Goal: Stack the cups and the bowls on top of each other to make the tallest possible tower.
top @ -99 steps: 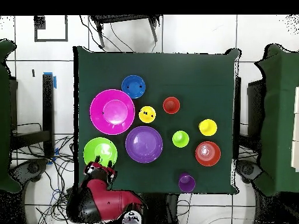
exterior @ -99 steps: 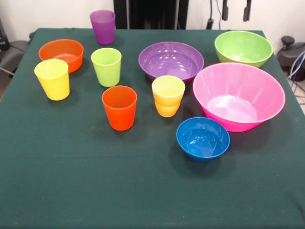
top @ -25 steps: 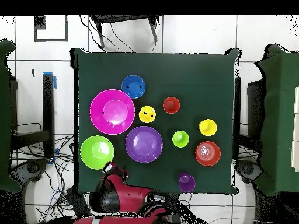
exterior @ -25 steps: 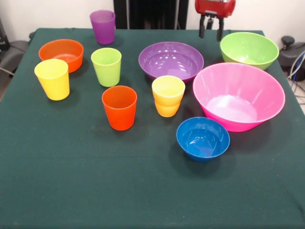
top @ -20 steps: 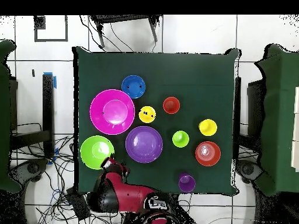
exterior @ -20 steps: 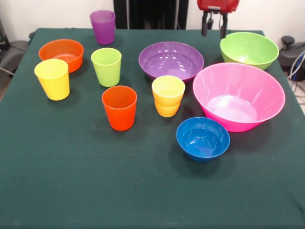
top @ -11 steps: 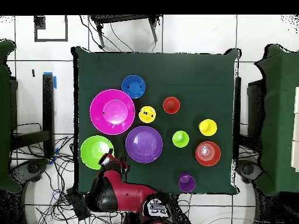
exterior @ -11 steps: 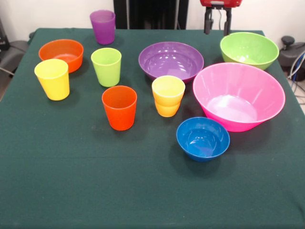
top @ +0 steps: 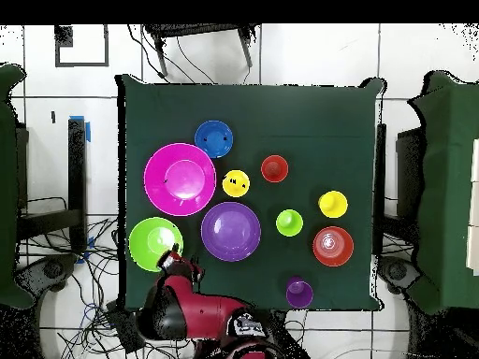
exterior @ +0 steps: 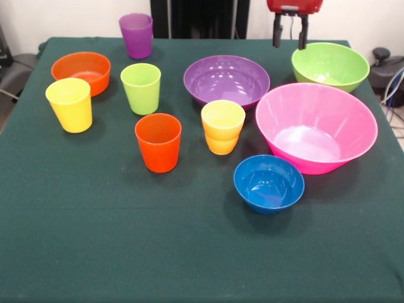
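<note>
My gripper point(exterior: 290, 44) hangs open and empty at the table's far side, just left of the lime green bowl point(exterior: 329, 64); it also shows in the overhead view point(top: 181, 265). The pink bowl point(exterior: 315, 127), purple bowl point(exterior: 226, 79), blue bowl point(exterior: 269, 183) and orange bowl point(exterior: 81, 71) sit apart on the cloth. The purple cup point(exterior: 136, 35), lime green cup point(exterior: 141, 88), yellow cup point(exterior: 69, 104) and orange cup point(exterior: 158, 142) stand upright and single. The yellow-orange cup point(exterior: 222, 127) looks like two nested cups.
A dark green cloth point(exterior: 189, 252) covers the table. The red arm point(top: 196, 318) reaches in from the robot's side. Cables and a black chair point(exterior: 12, 69) lie beyond the table's edges.
The gripper came into view at the far edge and shifted toward the lime green bowl. That bowl sits slightly further right than five seconds ago. The other cups and bowls have not moved.
</note>
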Controlling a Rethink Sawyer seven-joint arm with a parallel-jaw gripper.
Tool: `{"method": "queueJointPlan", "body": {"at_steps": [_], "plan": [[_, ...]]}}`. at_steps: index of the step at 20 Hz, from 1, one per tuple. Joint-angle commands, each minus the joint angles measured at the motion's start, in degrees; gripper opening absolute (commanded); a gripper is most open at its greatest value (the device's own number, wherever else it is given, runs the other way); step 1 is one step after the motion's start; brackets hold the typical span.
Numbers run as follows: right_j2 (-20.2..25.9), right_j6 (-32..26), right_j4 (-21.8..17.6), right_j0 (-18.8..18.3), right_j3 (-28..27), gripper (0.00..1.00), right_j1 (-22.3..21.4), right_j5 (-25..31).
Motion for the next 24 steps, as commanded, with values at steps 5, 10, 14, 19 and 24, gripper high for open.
{"method": "queueJointPlan", "body": {"at_steps": [5,10,14,19,24], "plan": [[4.8,12.6,-0.1,2.4,-3.8,1.00,10.1,-4.1],[4.8,12.4,0.1,2.7,-4.4,1.00,11.2,-5.0],[4.6,11.8,0.3,2.6,-4.7,1.00,11.3,-4.9],[4.5,11.1,0.3,2.5,-4.9,1.00,11.2,-4.5],[2.1,8.1,0.4,4.5,-6.1,0.00,10.8,-4.2]]}}
